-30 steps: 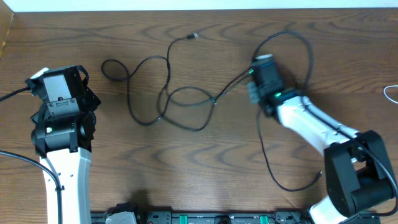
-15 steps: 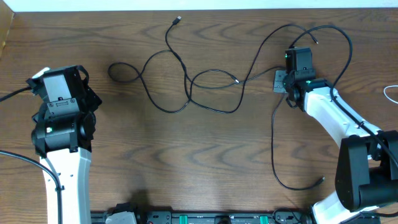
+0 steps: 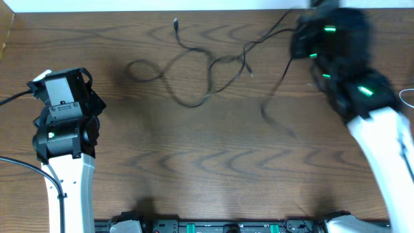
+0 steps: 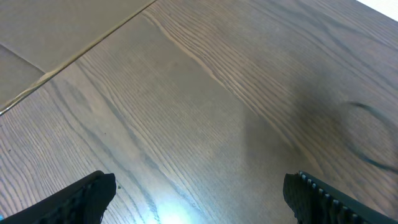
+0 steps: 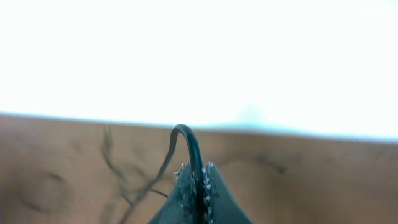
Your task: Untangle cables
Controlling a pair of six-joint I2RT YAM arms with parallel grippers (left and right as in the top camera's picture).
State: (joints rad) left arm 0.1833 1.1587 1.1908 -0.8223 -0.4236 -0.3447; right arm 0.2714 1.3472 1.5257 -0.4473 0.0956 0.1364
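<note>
Looking from overhead, the black cables (image 3: 194,68) lie as one loose tangle in the upper middle of the frame, on the wooden table (image 3: 194,168). One small plug end points to the top edge, and a rounded loop lies at the left end of the tangle. Some strands run to the upper right and reach the dark head of the right arm (image 3: 378,129) – this part is very blurred, so the contact itself I cannot see here. A thin white cable (image 3: 407,97) shows only at the right edge, apart from the black ones. The left arm (image 3: 65,162) stands at the left side of the frame, well apart from the tangle.

In the left wrist view, the left gripper (image 4: 202,196) has its jaws spread wide, one dark fingertip in the lower left corner and one in the lower right. Between them is only wood grain. A faint, blurred curve of cable is at the right edge of the frame.

In the right wrist view, the right gripper (image 5: 199,182) is pressed narrow on one black cable – the cord comes out between the tips at the bottom centre, bends over to the left and goes down to the blurred tangle on the table at the lower left. The upper half of this frame is plain white glare.
</note>
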